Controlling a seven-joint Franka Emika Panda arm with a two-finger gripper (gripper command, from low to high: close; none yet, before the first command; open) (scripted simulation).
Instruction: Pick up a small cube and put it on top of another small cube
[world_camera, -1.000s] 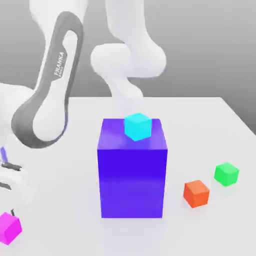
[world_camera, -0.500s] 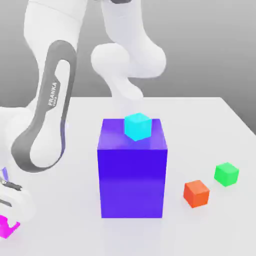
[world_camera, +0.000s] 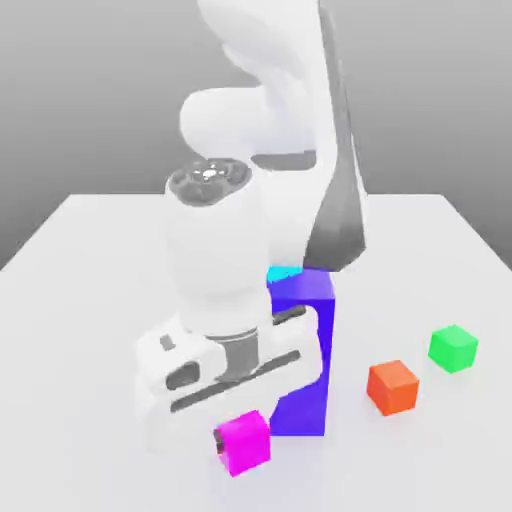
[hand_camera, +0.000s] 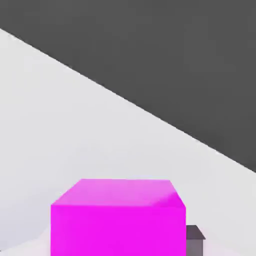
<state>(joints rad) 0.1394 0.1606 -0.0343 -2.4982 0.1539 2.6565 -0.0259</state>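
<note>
jaws closed on pink cube, lifted off table.
held just beside blue block, below cyan cube on its top, likely for stacking there.

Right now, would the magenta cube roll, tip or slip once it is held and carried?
The magenta cube has flat faces and sharp edges, so it probably won't roll. It looks rigid and as wide as tall, so unlikely to tip. Its smooth, plain sides at the gripper might slip under a weak grasp.
</note>
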